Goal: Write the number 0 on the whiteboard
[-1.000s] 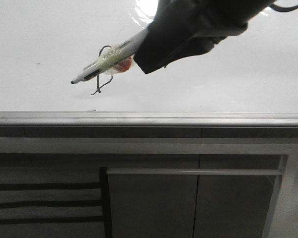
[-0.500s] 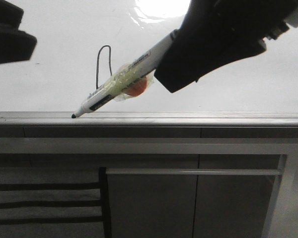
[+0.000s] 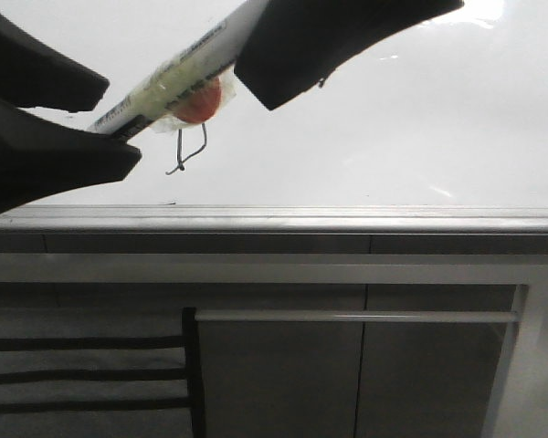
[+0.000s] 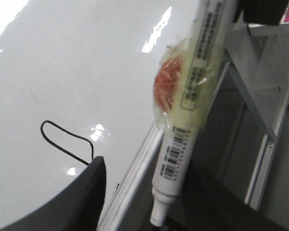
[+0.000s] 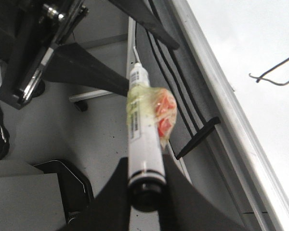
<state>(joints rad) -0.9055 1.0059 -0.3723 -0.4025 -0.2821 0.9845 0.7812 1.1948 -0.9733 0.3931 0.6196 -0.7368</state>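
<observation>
The whiteboard [image 3: 393, 119] fills the upper front view above its grey rail [image 3: 274, 217]. Only the lower tail of the number 0 [image 3: 188, 153] shows there. More of the thin dark loop shows in the left wrist view [image 4: 62, 142] and the right wrist view [image 5: 277, 74]. My right gripper [image 3: 269, 87] is shut on a white marker [image 3: 164, 87] wrapped in yellowish tape with an orange lump. It holds the marker's rear end [image 5: 143, 134] slanted off the board. My left gripper [image 3: 121, 123] is open, its dark fingers [image 3: 64, 169] either side of the marker's tip [image 4: 158, 219].
Grey cabinet panels [image 3: 347, 365] stand below the rail. A dark slatted frame [image 3: 82, 374] is at the lower left. The right wrist view shows the floor and a black base [image 5: 62, 183] beside the board's edge.
The right gripper has carried the marker up and to the left, off the rail. The left gripper has come further in from the left, and its fingers now flank the marker's tip.
</observation>
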